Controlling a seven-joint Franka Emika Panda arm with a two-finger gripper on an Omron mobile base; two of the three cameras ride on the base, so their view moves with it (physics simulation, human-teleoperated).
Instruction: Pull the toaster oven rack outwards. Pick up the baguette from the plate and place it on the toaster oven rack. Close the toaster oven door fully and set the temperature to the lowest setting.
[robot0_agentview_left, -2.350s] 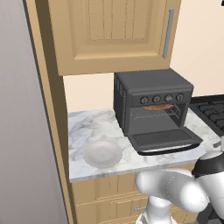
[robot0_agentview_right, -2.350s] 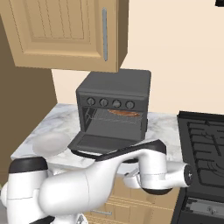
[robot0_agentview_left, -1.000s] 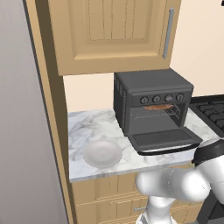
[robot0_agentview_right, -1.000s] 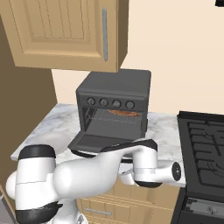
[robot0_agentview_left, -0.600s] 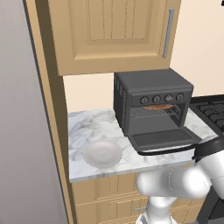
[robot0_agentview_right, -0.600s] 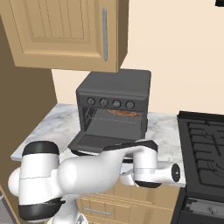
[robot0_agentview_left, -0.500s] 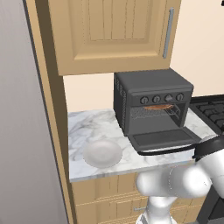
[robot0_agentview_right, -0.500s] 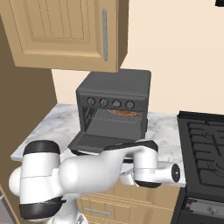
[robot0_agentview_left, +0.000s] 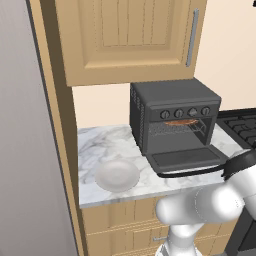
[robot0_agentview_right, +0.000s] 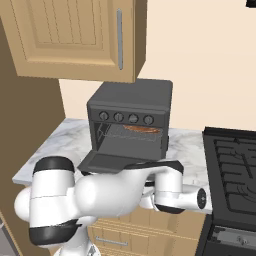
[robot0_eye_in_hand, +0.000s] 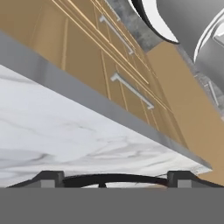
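Fingers (robot0_eye_in_hand: 48, 177) barely peek up, facing marble counter (robot0_eye_in_hand: 65, 131).

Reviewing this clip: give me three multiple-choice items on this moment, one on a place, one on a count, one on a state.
1. Where is the baguette?
A. on the plate
B. on the rack inside the toaster oven
C. on the stovetop

2. How many knobs does the toaster oven have?
A. two
B. four
C. six

3. The oven door is:
A. dropped open
B. fully shut
C. missing

Answers:
1. B, the loaf lies on the rack, and the plate is bare.
2. B, four dials run along the front.
3. A, the panel lies flat in front of the opening.
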